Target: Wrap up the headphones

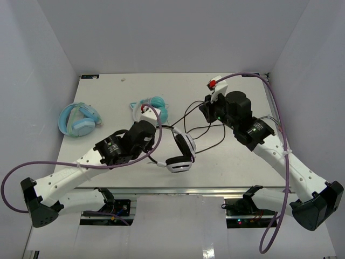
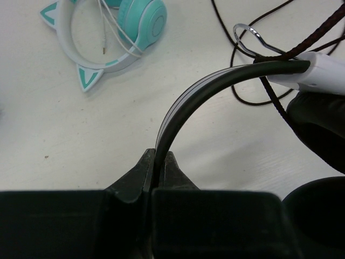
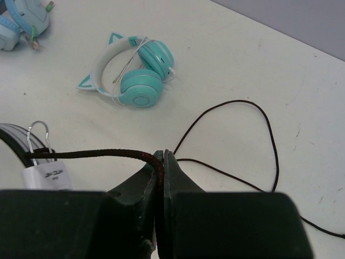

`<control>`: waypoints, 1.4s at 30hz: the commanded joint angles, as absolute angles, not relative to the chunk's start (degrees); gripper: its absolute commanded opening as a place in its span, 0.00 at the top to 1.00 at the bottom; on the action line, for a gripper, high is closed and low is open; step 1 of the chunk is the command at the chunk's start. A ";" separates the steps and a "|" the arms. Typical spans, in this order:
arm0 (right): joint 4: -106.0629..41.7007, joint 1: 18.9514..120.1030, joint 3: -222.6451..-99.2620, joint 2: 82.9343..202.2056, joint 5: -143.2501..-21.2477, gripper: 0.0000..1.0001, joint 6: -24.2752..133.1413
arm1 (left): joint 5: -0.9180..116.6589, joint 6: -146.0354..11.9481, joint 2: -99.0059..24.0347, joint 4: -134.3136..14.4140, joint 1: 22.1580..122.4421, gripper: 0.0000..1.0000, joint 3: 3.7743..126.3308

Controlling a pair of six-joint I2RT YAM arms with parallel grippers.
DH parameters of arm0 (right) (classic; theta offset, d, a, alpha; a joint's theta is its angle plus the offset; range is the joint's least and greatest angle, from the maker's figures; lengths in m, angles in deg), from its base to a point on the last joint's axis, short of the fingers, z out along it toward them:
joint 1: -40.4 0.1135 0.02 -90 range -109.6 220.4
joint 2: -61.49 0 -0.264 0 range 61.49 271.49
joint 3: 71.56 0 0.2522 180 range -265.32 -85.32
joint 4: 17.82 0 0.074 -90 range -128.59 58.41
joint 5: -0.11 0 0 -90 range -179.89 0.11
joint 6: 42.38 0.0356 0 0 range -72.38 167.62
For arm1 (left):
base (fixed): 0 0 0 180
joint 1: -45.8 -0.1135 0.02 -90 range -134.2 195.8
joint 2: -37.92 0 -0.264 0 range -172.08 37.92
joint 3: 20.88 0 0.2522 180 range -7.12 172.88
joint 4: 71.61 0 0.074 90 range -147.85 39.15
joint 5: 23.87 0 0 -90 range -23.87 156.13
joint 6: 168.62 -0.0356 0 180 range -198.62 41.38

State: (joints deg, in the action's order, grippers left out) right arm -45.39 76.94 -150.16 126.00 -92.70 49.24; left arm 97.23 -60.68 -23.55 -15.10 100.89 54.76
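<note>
Left gripper point(image 2: 157, 181) clamps the seemingly light headphones point(image 1: 179, 162) by their stiff headband point(image 2: 215, 81); right gripper point(image 3: 161, 162) pinches the limp, tangle-prone cable point(image 3: 97, 154) beside them.

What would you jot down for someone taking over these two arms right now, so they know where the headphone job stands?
Left pincer: shut on the thin black headband of the headphones.
Right pincer: shut on the cable.
The rest of the cable lies in loose loops on the table, not wound.
Done: both grips taken.
Left: wind the cable around the headphones.
The teal cat-ear headphones lie apart from all this.
</note>
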 commanded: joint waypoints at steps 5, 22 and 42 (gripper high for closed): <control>-44.27 75.68 -151.74 125.73 -94.62 0.92 48.44 | 86.22 -61.28 -13.04 -22.59 100.82 1.00 54.20; -44.42 73.79 -152.62 128.69 -94.74 0.92 48.24 | 67.35 -61.39 -8.40 -24.39 100.82 1.00 53.62; -45.03 72.39 -148.07 129.87 -96.14 0.92 50.43 | 76.42 -55.68 0.75 -28.77 100.91 1.00 56.69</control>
